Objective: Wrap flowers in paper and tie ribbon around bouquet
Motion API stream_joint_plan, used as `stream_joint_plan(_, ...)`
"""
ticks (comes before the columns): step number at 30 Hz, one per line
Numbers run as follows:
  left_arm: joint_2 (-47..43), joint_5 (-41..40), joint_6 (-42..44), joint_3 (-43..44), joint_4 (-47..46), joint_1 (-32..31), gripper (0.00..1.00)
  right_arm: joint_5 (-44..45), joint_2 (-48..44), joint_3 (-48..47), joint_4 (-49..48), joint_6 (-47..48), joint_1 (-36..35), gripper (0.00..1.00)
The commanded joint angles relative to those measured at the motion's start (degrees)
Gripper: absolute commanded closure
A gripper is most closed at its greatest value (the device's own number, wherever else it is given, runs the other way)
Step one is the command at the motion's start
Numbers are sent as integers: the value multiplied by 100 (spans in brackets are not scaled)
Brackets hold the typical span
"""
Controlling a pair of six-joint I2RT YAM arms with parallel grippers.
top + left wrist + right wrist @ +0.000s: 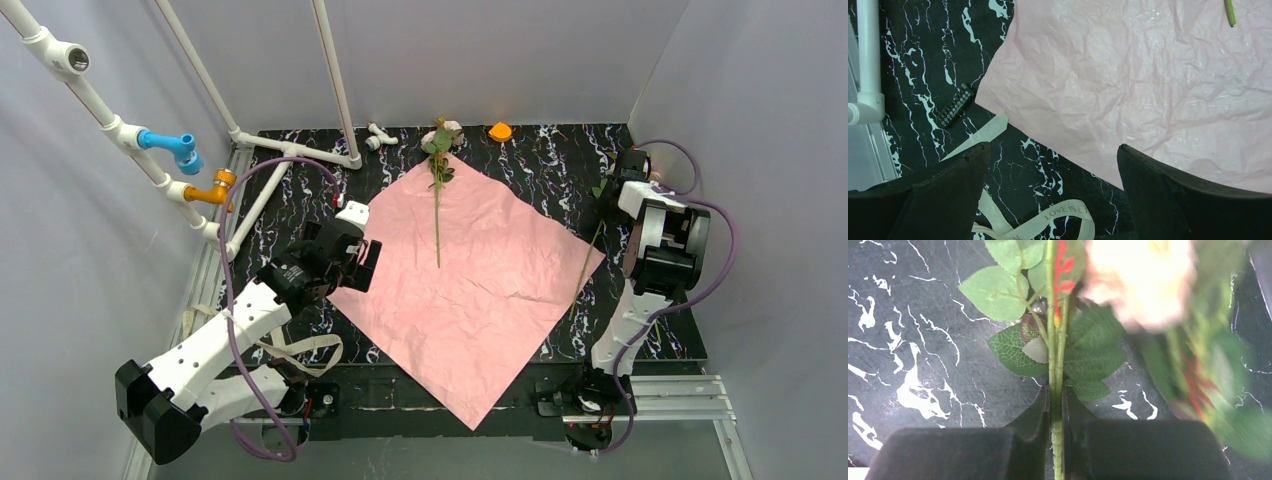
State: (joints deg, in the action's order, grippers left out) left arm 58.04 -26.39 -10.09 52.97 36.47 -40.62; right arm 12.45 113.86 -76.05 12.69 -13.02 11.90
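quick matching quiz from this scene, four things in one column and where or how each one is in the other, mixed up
Things:
1 paper
2 ribbon
3 left gripper
4 right gripper

States:
a shut on the stem of a flower
b spread flat, pink face up
c open, above the paper's edge
d limp on the black table beside the paper

Pairs: 1-b, 2-d, 3-c, 4-a
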Motion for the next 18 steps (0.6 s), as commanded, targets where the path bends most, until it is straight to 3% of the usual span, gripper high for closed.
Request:
stream_joint_plan(1, 64, -149, -13, 1, 45, 19, 2, -362, 28, -198, 173, -55, 19, 94)
stream_joint_plan(14, 105, -311, 17, 11, 20, 18, 2, 870, -816, -1994, 1100, 475, -797, 96)
stream_joint_plan(18, 136, -306, 35, 35, 9, 19, 2, 166, -971, -2324, 1196, 355, -925, 97)
